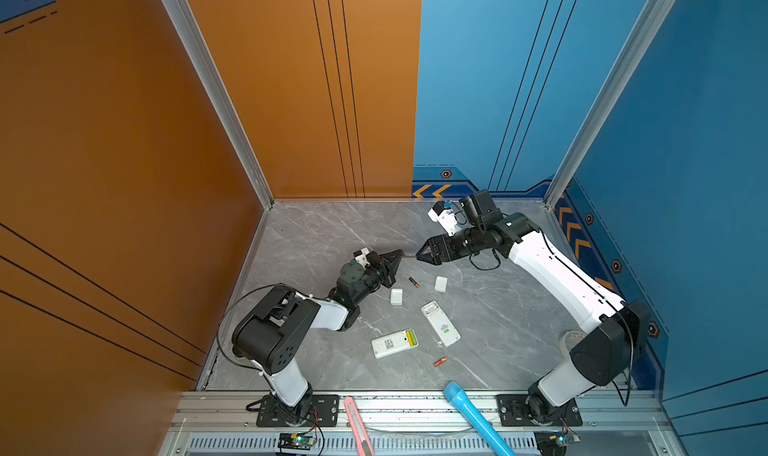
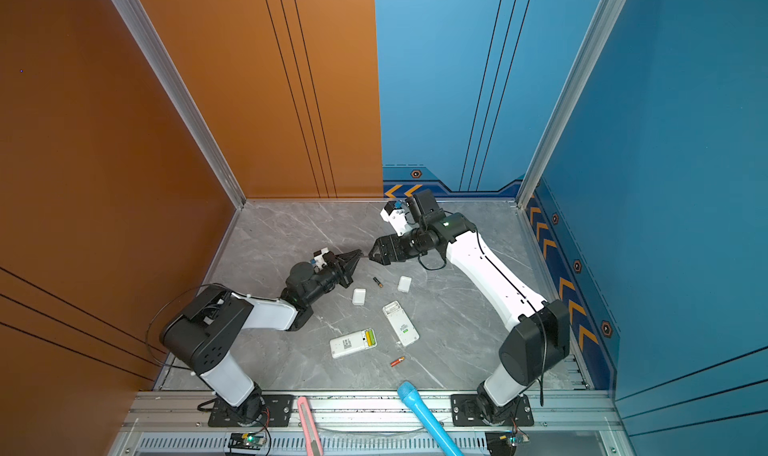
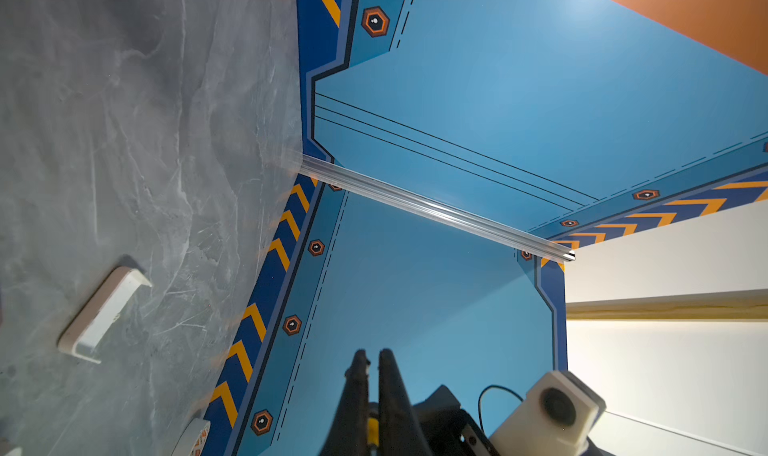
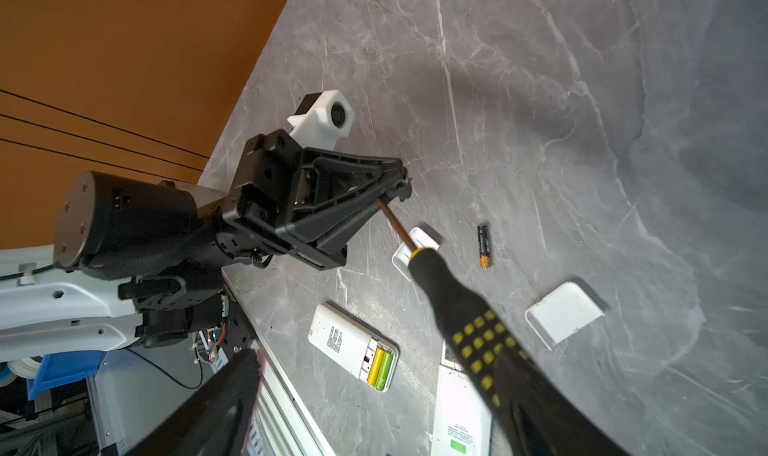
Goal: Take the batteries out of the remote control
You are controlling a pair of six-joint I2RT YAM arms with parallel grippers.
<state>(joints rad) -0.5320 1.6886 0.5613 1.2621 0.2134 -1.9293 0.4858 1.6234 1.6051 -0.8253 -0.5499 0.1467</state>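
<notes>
Left pincer [image 4: 402, 180] was clamped shut on the bare metal shaft of the screwdriver [image 4: 455, 304], close to its tip, holding the tool clear of the bench [image 1: 316, 242]. The right pincer [image 1: 419, 255] had its jaws spread wide in the right wrist view. The black-and-yellow handle lay between them against one finger, with no squeeze on it that I could see.

Two cells sat in place: the yellow battery [image 4: 375, 364] and the green battery [image 4: 385, 368] lay side by side in the open compartment at one end of the remote [image 1: 390, 344]. The black battery [image 1: 413, 282] lay loose on the bench between the two detached covers [image 1: 396, 297]. The red-orange battery [image 1: 440, 361] lay loose nearer the front rail, just past the second remote [image 1: 440, 324], whose compartment looked empty. By that count the job seemed about half done.

The seated cells would likely be light, rigid and smooth-skinned. They would probably roll once freed and slip from any grip on their ends. They sat flush and close together, which left little room for a finger beside them. One end would probably need levering up with the blade first, and then a pinch across the middle of the barrel. The remote looked light enough to skid under prying, so it would want pinning down.
</notes>
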